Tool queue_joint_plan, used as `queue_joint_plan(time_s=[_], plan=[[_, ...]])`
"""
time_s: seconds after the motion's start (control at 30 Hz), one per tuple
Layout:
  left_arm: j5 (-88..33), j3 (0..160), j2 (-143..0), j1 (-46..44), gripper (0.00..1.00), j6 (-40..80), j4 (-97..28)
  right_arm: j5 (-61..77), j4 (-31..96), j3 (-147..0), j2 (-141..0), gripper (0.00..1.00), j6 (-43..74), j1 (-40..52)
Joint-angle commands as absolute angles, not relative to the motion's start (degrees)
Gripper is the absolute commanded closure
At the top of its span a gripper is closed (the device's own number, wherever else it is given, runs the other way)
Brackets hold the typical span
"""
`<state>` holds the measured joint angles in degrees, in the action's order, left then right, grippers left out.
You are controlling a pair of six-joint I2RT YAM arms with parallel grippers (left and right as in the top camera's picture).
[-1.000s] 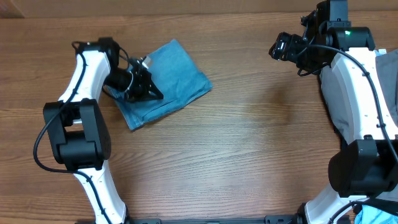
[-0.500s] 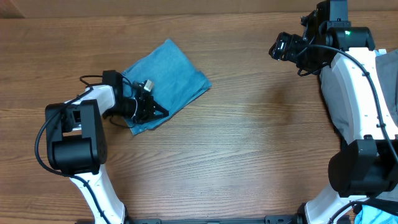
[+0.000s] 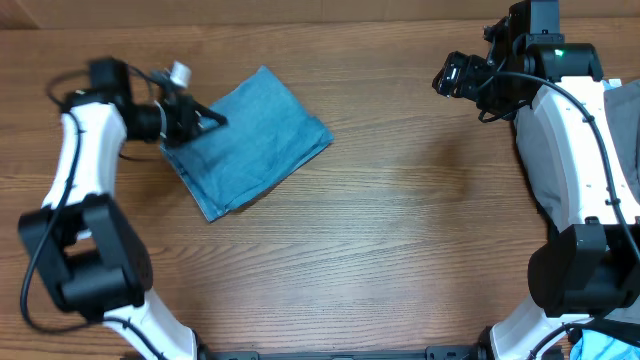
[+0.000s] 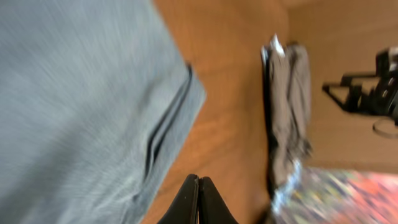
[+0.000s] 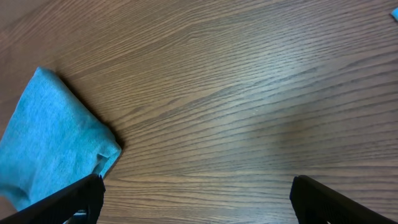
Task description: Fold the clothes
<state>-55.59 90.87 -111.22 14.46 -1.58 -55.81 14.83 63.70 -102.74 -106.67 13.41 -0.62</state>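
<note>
Clothes: the faded light-blue denim jeans (image 3: pixel 255 145) lie on the brown wooden table (image 3: pixel 400 250) as one compact, flat rectangle, several layers thick, turned corner-on to me.

Edges: the sides look straight and the layers line up. My left wrist view shows a stitched seam running near one corner (image 4: pixel 165 127), and I see no leg or hem trailing out.

My left gripper (image 3: pixel 216 120): it is at the upper-left edge of the jeans, with its fingers pressed together (image 4: pixel 199 190) and nothing between them. The wrist view is blurred, but the tips hang well above the denim.

My right gripper (image 3: pixel 447 78): it is well apart from the jeans, off past their right-hand corner. It is held up above the wood with its fingers spread wide (image 5: pixel 196 186) and is holding nothing. From there the jeans sit at the left of its view (image 5: pixel 50 140).

Other cloth: a crumpled grey garment (image 4: pixel 289 99) lies well apart from the jeans, beyond that same right-hand corner.

Done: I judge the folding of the jeans complete, since they are already down to a small tidy stack.

Left: at most a press or nudge to square the stack, then drawing my left arm clear. Whether the grey garment is also mine to fold, I cannot say.
</note>
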Motion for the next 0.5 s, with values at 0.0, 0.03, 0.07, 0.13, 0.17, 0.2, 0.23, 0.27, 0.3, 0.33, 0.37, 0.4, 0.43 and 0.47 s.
queue_joint_plan(time_s=[0.0,0.03,0.07,0.13,0.17,0.2,0.23,0.27,0.3,0.33,0.37,0.4,0.43,0.47], plan=[[-44.64,92.31,-109.97,16.58,0.96,3.46,-55.92,15.07,63.55,-102.80,-106.52,0.00,13.06,-0.73],[-44.38,91.85,-110.26,16.95,0.96,3.42,-55.90,15.07,63.53,-102.80,-106.52,0.00,13.06,-0.73],[-44.45,91.24,-110.76,17.28,0.96,3.44,-55.72,15.07,63.55,-102.80,-106.52,0.00,13.06,-0.71],[-44.38,90.70,-112.44,17.91,0.96,3.38,-55.42,15.07,63.55,-102.80,-106.52,0.00,13.06,-0.73],[-44.45,90.70,-113.54,18.26,0.96,3.42,-55.37,15.07,63.55,-102.80,-106.52,0.00,13.06,-0.73],[-44.51,90.70,-114.72,18.65,0.96,3.40,-55.24,15.07,63.55,-102.80,-106.52,0.00,13.06,-0.73],[-44.49,90.70,-115.98,19.00,0.96,3.38,-55.22,15.07,63.55,-102.80,-106.52,0.00,13.06,-0.73],[-44.49,90.70,-117.30,19.33,0.96,3.18,-55.22,15.07,63.55,-102.80,-106.52,0.00,13.06,-0.71],[-44.49,90.70,-118.80,19.57,0.96,2.70,-55.24,15.07,63.53,-102.80,-106.52,0.00,13.06,-0.73],[-44.45,90.70,-121.01,19.84,0.96,1.80,-55.27,15.07,63.55,-102.80,-106.52,0.00,13.06,-0.71],[-44.10,90.70,-123.04,20.05,0.96,1.13,-55.29,15.07,63.55,-102.80,-106.52,0.00,13.06,-0.73],[-43.07,90.67,-124.66,20.25,0.96,1.13,-55.29,15.07,63.55,-102.80,-106.52,0.00,13.06,-0.73],[-41.78,90.70,-126.17,20.36,0.96,1.13,-55.29,15.07,63.55,-102.80,-106.52,0.00,13.06,-0.71],[-39.11,90.70,-127.83,20.40,0.96,1.30,-55.27,15.07,63.55,-102.80,-106.52,0.00,13.06,-0.71]])
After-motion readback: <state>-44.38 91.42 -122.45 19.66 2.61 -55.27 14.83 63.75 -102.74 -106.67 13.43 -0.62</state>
